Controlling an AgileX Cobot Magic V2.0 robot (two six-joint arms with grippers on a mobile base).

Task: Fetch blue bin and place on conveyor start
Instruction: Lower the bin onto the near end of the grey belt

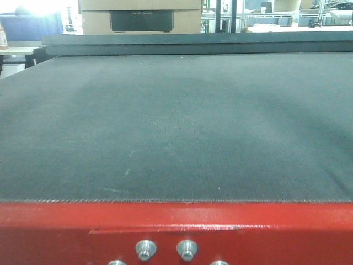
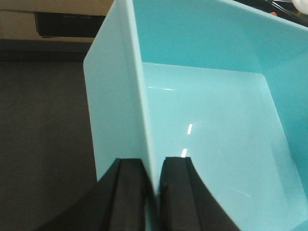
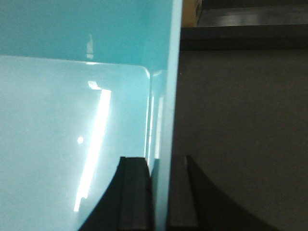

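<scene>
The blue bin [image 2: 207, 125] is a pale turquoise tub with an empty, smooth inside. My left gripper [image 2: 153, 166] is shut on its left wall, one finger inside and one outside. My right gripper [image 3: 161, 163] is shut on the right wall of the blue bin [image 3: 57, 120] in the same way. Dark belt shows below the bin in both wrist views, on its outer sides. In the front view the conveyor start [image 1: 176, 127] fills the picture as a flat grey-green belt behind a red frame [image 1: 176, 226]. Neither the bin nor the grippers appear there.
Silver bolts [image 1: 145, 248] stick out of the red frame at the near edge. A raised dark ledge [image 1: 193, 41] crosses the belt's far end. Behind it stands a cardboard box [image 1: 140, 16], also seen as the box [image 2: 57, 19] past the bin.
</scene>
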